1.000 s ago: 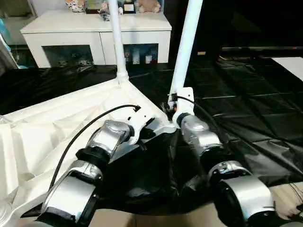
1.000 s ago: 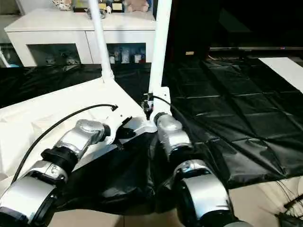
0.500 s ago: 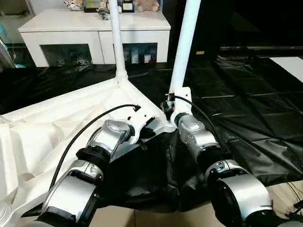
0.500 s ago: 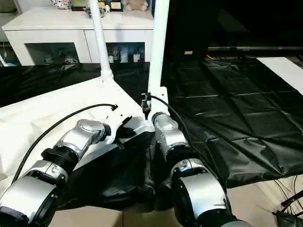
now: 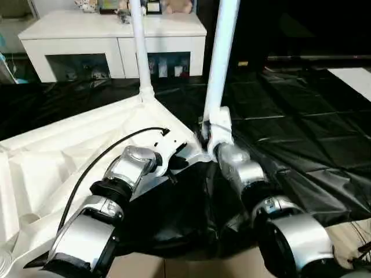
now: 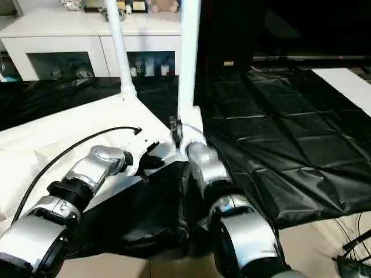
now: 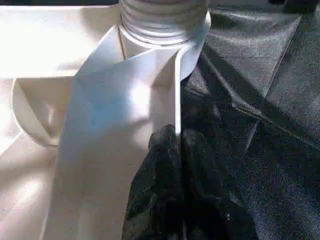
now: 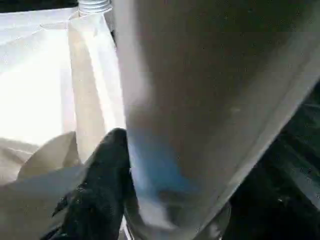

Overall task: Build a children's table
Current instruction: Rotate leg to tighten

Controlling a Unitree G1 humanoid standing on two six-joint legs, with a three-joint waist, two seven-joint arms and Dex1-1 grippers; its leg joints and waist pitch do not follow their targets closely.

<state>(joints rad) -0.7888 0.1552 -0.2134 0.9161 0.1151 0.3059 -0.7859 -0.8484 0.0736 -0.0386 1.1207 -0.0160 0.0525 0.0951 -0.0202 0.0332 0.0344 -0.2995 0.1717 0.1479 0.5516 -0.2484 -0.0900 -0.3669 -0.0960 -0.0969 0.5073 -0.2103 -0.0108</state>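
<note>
The children's table top (image 5: 69,150) lies upside down on the black sheet, ribs facing up. One white leg (image 5: 139,52) stands upright in the far corner socket. A second leg (image 5: 219,63) stands at the near right corner, and my right gripper (image 5: 210,136) is around its lower end; the right wrist view has this leg (image 8: 210,100) very close. My left gripper (image 5: 177,162) is shut on the top's thin white rim (image 7: 176,90) just beside that corner. In the left wrist view the threaded collar (image 7: 160,15) of the corner sits directly beyond the pinched rim.
A white cabinet with glass doors (image 5: 110,40) stands at the back. The black sheet (image 5: 301,127) covers the work table to the right, with a white panel (image 5: 353,78) at its far right edge. Cables (image 6: 348,255) lie at the bottom right.
My right wrist has edged in closer against the near leg's base. The whole view has shifted slightly. My left gripper keeps its hold on the rim.
</note>
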